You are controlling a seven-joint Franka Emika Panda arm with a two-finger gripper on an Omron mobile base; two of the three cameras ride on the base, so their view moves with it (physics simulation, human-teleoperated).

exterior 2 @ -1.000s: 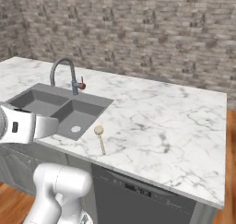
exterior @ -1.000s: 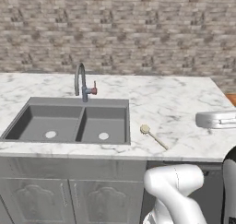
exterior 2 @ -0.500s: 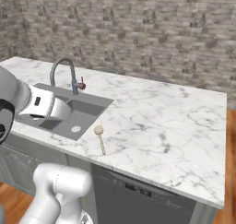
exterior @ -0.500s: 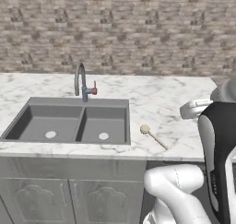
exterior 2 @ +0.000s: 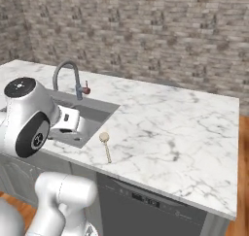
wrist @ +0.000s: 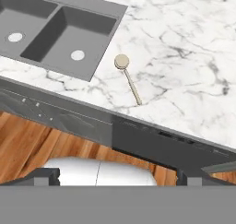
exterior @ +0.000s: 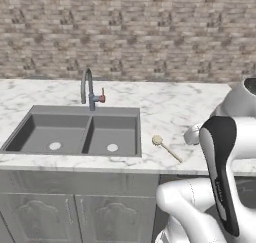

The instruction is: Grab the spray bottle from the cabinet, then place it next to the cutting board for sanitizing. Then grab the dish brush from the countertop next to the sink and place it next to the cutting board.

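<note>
The dish brush [exterior: 165, 148] [exterior 2: 105, 145] [wrist: 127, 78] lies flat on the marble tabletop [exterior: 165, 107], just beside the double-basin sink [exterior: 75, 134] at its 3 o'clock, head toward the sink. The jaws stand wide and empty, high above the tabletop's front edge, apart from the brush.
</note>
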